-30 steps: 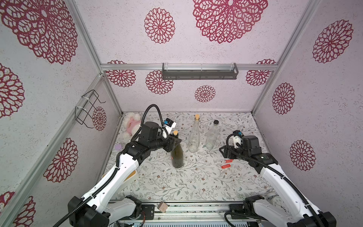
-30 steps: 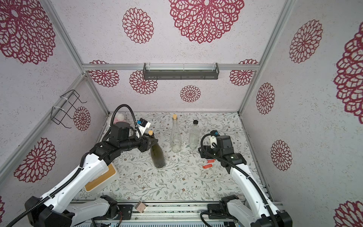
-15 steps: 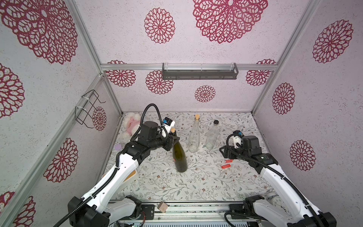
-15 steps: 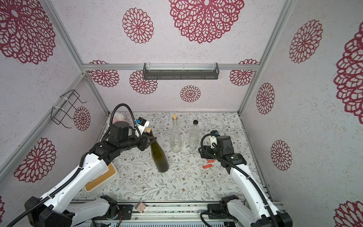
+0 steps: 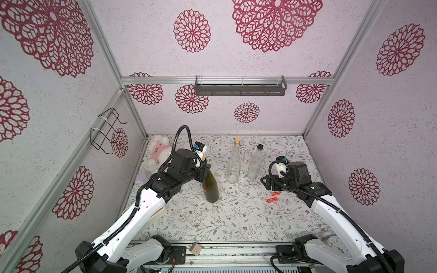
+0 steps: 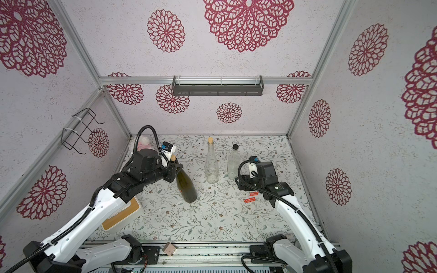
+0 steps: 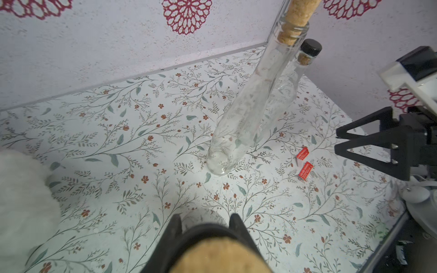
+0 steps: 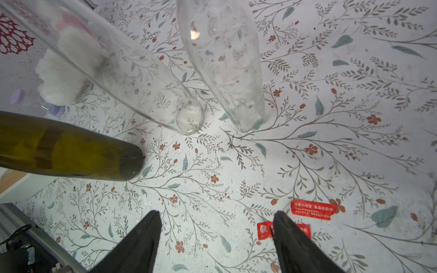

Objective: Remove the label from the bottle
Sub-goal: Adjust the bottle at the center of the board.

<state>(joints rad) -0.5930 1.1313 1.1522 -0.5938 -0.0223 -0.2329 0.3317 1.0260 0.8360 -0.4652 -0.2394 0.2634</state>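
Note:
The dark green bottle [image 5: 211, 186] [image 6: 186, 186] leans with its corked neck toward the left arm and its base low over the floral mat [image 5: 212, 224]. My left gripper [image 5: 203, 169] [image 6: 176, 168] is shut on its neck; in the left wrist view the cork [image 7: 217, 257] fills the space between the fingers [image 7: 176, 227]. A sliver of red label [image 5: 204, 190] shows on the bottle's left flank, and it appears as a dark band through the glass [image 8: 47, 151]. My right gripper [image 5: 266, 183] [image 8: 216, 217] hangs open above the mat, right of the bottle and empty.
Two clear bottles stand behind, one corked [image 5: 233, 165] and one black-capped [image 5: 255, 165]. Two loose red stickers [image 5: 275, 193] [image 8: 311, 210] lie by the right gripper. There is a plush toy [image 5: 158, 151] at the back left, a wood-lidded box [image 6: 120, 215] under the left arm, and a clock [image 5: 335, 242] at the front right.
My left gripper has closed on the green bottle's neck. The bottle is still leaning, its neck shifted slightly left. The right arm has stayed still.

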